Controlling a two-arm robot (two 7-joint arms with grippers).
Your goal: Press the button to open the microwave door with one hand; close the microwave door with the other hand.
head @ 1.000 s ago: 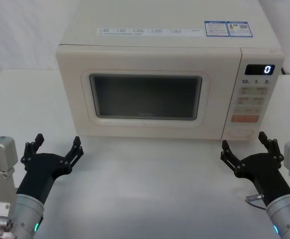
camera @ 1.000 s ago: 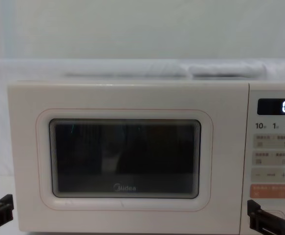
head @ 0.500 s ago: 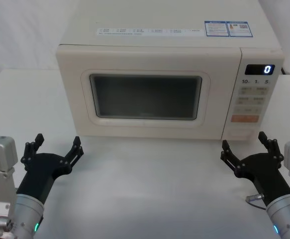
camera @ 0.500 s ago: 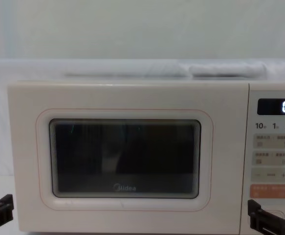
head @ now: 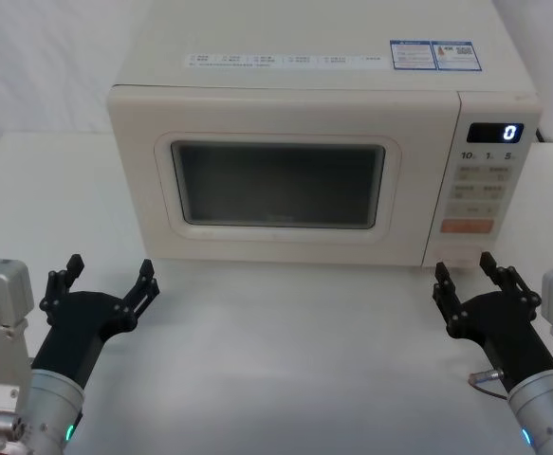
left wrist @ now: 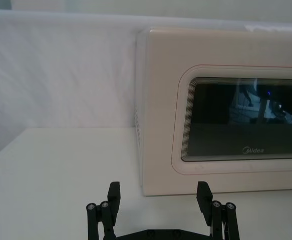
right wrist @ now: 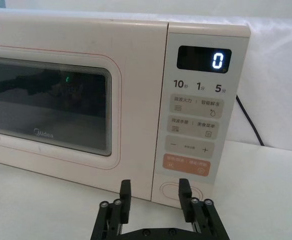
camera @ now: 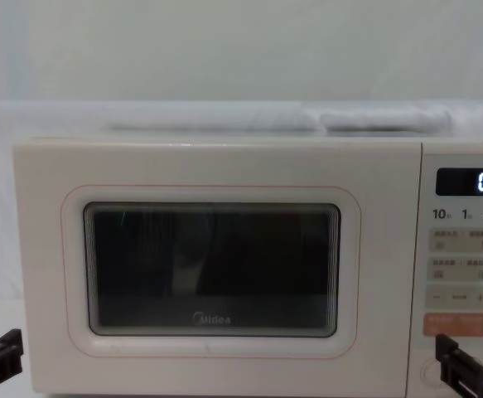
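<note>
Microwave door shut. Right gripper half-open, empty, just before the button. Left gripper wide open, empty, over the table.

Cream microwave with a dark-windowed microwave door edged by a thin pink line, grey logo beneath. Black display with a white "0", orange key, cream button. Black left gripper and right gripper on white table.
</note>
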